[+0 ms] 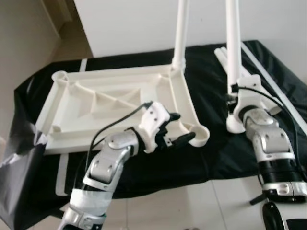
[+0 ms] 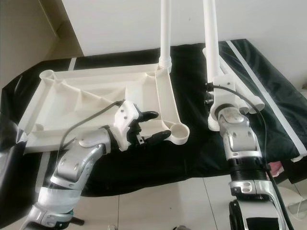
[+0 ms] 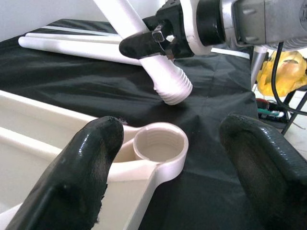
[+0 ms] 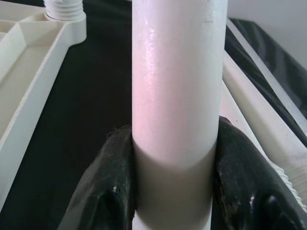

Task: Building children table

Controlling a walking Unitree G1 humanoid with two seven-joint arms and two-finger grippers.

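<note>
Nearest, left hand (image 1: 178,128) sits at the front right corner of the upside-down white tabletop (image 1: 115,103), fingers (image 3: 81,163) spread, gripping nothing. One finger is over the tabletop rim, the other out over the black cloth (image 1: 211,158), with the corner socket (image 3: 159,146) between them. Socket is a round threaded cup, nothing in it.

Right hand (image 1: 233,98) is just right of that corner, pinched on a white table leg (image 1: 233,48) low on the shaft. Right wrist view shows both black fingers (image 4: 110,191) pressed against the tube on either side. Leg stands roughly upright, threaded end (image 3: 173,88) down, at or just above the cloth, beside the empty socket and not in it.

Tabletop lies underside up on the cloth-covered bench (image 1: 43,86), ribs and shallow compartments showing; compartments hold nothing that I can make out.

Further back, the far right corner socket (image 1: 176,67) has a second leg (image 1: 181,28) standing upright in it. Far left corner socket (image 1: 60,76) is an open ring.

Behind the right hand, more white tubes (image 3: 72,45) lie flat on the cloth, side by side. A long white stripe (image 1: 273,81) runs along the right part of the cloth. Yellow object (image 3: 283,72) in the left wrist view, past the bench edge; can't tell what it is.
</note>
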